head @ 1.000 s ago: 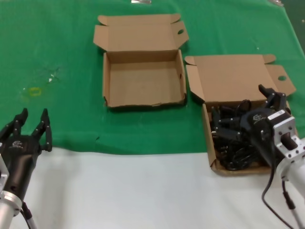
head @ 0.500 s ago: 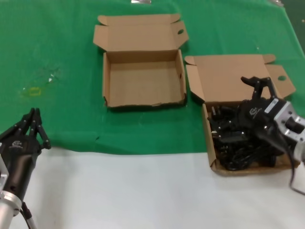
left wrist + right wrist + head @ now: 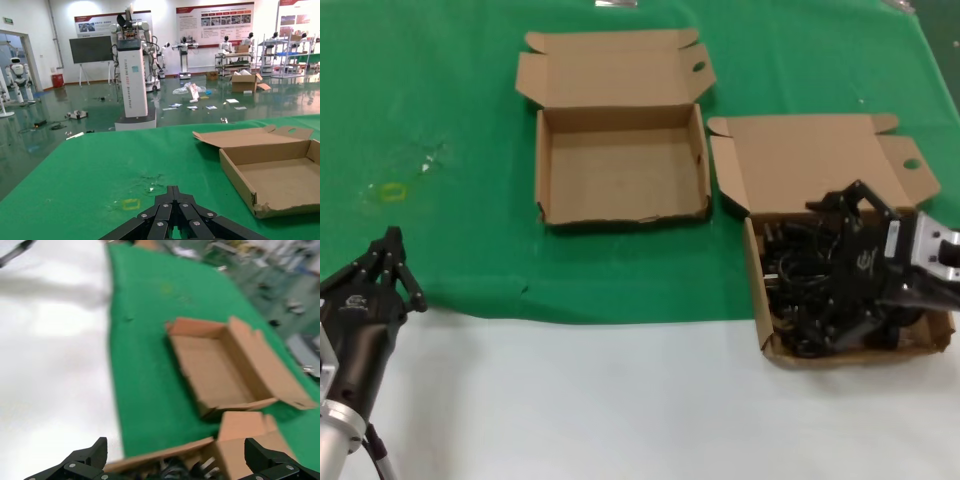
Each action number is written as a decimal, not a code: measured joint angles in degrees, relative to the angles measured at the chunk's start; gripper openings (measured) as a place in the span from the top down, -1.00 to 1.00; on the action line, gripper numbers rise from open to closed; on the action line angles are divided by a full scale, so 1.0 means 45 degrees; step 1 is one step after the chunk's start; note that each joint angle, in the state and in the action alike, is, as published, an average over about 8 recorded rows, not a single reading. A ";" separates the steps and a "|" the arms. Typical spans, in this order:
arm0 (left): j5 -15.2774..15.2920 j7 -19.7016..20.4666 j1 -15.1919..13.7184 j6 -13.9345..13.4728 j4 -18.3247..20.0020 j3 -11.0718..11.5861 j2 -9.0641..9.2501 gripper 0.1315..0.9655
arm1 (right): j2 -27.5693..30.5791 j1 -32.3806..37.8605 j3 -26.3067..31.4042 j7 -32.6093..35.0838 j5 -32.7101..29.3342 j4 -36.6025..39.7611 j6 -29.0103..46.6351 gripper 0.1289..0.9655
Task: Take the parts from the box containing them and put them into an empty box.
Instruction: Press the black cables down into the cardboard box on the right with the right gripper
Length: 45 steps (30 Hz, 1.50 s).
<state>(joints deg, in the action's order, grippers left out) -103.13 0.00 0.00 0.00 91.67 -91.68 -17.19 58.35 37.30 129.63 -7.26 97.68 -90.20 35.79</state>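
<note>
Looking from near to far, we first see the smooth white surface of the table, which meets a green felt-like cloth further back. At the near left, our left gripper waits over the edge of the cloth; its black jointed fingers are pressed together to a point and hold nothing, as the left wrist view also shows.

At the near right stands the box containing the parts, a squarish tray of plain brown cardboard, with its flat lid folded open behind it and a side ear with an oval hole jutting outward. Inside lie the parts, thin black cords in a tangled, glossy heap of loops and plugs. Our right gripper is low over this tray, reaching in from the right side, with a silver metal wrist block. Its black fingers are spread wide apart; in the right wrist view the two tips stand far from each other above the cords. No cord is caught between them.

Further away, left of this box, is the empty box, a wide shallow cardboard tray with a matte bare bottom. Its lid with notched corners lies open behind, with a small hole near one corner.
</note>
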 joint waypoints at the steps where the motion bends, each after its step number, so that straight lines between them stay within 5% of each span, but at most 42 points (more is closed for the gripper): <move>1: 0.0000 0.0000 0.0000 0.0000 0.0000 0.0000 0.0000 0.97 | 0.0009 0.0198 -0.0007 0.0122 -0.0127 0.0082 0.0562 -1.00; 10: 0.0000 0.0000 0.0000 0.0000 0.0000 0.0000 0.0000 0.97 | -0.0636 0.2289 -0.0003 0.1799 -0.1432 0.1704 0.4983 -1.00; 17: 0.0000 0.0002 0.0000 0.0000 0.0000 0.0000 0.0000 0.97 | -0.1652 0.3514 -0.0016 0.2956 -0.2672 0.3311 0.6627 -1.00; 31: 0.0004 0.0007 0.0000 0.0000 0.0000 0.0000 0.0000 0.97 | -0.3300 0.4346 -0.0198 0.5079 -0.4291 0.6277 0.7005 -0.98; 45: 0.0004 0.0004 0.0000 0.0000 0.0000 0.0000 0.0000 0.97 | -0.4042 0.4397 -0.0683 0.6148 -0.4700 0.7366 0.6630 -0.81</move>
<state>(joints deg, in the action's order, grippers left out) -103.11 0.02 0.00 0.00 91.67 -91.68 -17.19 40.16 57.08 126.56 20.41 76.53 -57.05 65.62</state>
